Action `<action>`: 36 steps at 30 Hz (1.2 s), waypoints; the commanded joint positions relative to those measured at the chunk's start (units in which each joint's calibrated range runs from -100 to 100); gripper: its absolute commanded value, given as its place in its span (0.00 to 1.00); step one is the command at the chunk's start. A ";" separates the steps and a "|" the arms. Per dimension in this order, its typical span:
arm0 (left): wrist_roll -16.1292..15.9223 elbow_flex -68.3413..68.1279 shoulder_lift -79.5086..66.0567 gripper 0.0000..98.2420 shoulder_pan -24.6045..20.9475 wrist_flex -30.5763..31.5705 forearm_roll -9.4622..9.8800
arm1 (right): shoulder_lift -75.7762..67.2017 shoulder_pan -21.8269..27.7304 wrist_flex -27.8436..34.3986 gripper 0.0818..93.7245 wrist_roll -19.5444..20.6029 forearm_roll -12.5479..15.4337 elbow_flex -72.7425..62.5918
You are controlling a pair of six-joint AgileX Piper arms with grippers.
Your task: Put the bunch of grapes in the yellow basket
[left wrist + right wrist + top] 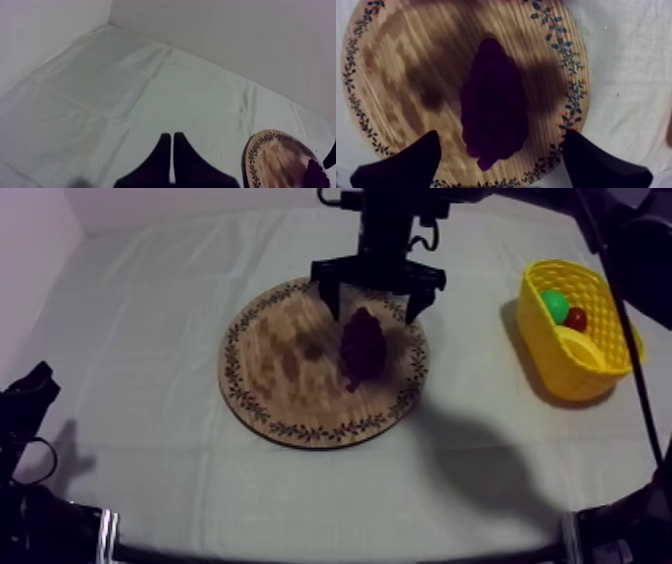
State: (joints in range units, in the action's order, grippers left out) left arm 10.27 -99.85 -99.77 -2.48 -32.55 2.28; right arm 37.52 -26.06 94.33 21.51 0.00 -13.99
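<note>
Right jaws gape over the bunch of grapes (363,343).

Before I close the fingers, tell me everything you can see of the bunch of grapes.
The bunch of grapes is dark purple, a lumpy, elongated toy cluster tapering to one end. It lies flat on the wooden board, on its half nearer the yellow basket. The right gripper hangs open above it, a finger at either side, apparently not touching.

grapes (363,343) on board (275,383), basket (566,374) to its right
</note>
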 commanded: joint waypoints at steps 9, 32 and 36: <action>0.01 -0.04 0.03 0.00 -0.01 -0.03 -0.01 | 5.03 -0.37 -0.43 0.75 -0.01 -0.20 -1.13; 0.01 -0.04 0.03 0.00 -0.01 -0.03 -0.01 | 5.50 -0.64 -4.70 0.41 -1.05 -0.13 0.21; 0.01 -0.04 0.03 0.00 -0.01 -0.03 -0.01 | 0.42 -0.74 -4.87 0.42 -1.71 -1.55 1.62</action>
State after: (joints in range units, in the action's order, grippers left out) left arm 10.27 -99.85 -99.77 -2.48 -32.55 2.28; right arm 40.19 -26.74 89.65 19.90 -1.05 -12.63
